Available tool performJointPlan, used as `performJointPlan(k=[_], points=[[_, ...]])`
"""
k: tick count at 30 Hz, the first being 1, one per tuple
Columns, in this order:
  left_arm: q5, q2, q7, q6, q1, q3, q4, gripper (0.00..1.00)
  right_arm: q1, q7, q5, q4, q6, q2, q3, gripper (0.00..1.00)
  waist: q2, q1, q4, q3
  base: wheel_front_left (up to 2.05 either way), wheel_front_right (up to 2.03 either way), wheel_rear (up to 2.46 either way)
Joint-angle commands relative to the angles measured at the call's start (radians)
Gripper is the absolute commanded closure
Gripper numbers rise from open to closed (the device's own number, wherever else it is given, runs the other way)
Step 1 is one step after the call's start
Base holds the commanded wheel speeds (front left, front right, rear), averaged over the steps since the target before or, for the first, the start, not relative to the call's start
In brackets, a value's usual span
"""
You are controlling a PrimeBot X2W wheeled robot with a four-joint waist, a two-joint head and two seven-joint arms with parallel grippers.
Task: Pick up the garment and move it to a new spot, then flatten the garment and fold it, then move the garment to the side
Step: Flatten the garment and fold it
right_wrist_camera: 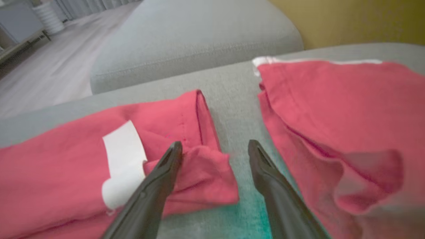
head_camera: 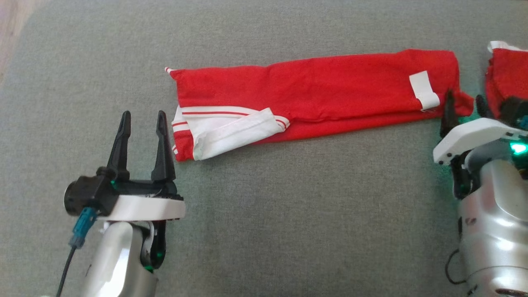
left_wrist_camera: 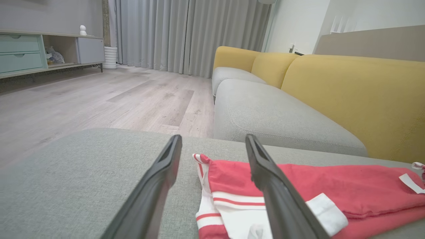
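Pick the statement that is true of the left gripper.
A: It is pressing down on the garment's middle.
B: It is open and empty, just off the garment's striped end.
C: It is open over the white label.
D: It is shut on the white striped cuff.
B: the left gripper has its fingers spread with nothing between them, over the grey cushion beside the striped end of the red garment.
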Motion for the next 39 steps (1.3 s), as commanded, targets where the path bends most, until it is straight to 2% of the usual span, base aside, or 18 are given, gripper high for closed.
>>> performJointPlan(k=[1, 7, 8, 9, 15, 21, 26, 32, 39], points=[[0.014, 0.006, -0.005, -0.005, -0.036, 0.040, -0.025, 0.00, -0.040, 0.008, -0.016, 0.000, -0.001, 0.008, 0.014, 0.00, 0.0000, -0.0002, 0.002, 0.004, 0.00, 0.00, 0.00], [0.025, 0.001, -0.005, -0.013, -0.048, 0.048, -0.018, 0.00, -0.071, 0.024, -0.050, 0.098, -0.001, 0.008, -0.007, 0.00, 0.0000, -0.0002, -0.003, 0.011, 0.00, 0.00, 0.00], [0.027, 0.001, -0.005, -0.014, -0.052, 0.049, -0.016, 0.00, -0.078, 0.029, -0.051, 0.117, -0.001, 0.008, -0.003, 0.44, 0.0000, -0.0002, -0.004, 0.011, 0.00, 0.00, 0.00], [0.028, 0.000, -0.005, -0.015, -0.054, 0.050, -0.015, 0.00, -0.084, 0.028, -0.054, 0.130, -0.001, 0.008, 0.001, 1.00, 0.0000, -0.0002, -0.006, 0.011, 0.00, 0.00, 0.00], [0.037, -0.002, -0.005, -0.019, -0.050, 0.064, -0.014, 0.00, -0.106, -0.011, -0.089, 0.134, -0.001, -0.001, -0.002, 1.00, 0.0000, -0.0002, -0.029, -0.013, 0.00, 0.00, 0.00], [0.042, -0.003, -0.005, -0.022, -0.031, 0.080, -0.021, 0.00, -0.090, -0.019, -0.088, 0.035, -0.001, -0.083, -0.011, 1.00, 0.0000, -0.0002, -0.059, -0.056, 0.00, 0.00, 0.00], [0.040, -0.004, -0.005, -0.022, -0.018, 0.071, -0.021, 0.00, -0.051, 0.006, -0.041, -0.044, -0.001, -0.115, 0.004, 1.00, 0.0000, -0.0002, -0.068, -0.082, 0.00, 0.00, 0.00], [0.029, -0.004, -0.005, -0.015, -0.006, 0.055, -0.018, 0.00, -0.011, 0.037, 0.002, -0.141, -0.001, -0.065, 0.079, 1.00, 0.0000, -0.0002, -0.062, -0.116, 0.00, 0.00, 0.00], [0.035, -0.004, -0.005, -0.011, 0.010, 0.052, -0.016, 0.00, 0.038, 0.061, 0.077, -0.233, -0.001, 0.003, 0.272, 1.00, 0.0000, -0.0002, -0.043, -0.168, 0.00, 0.00, 0.00]])
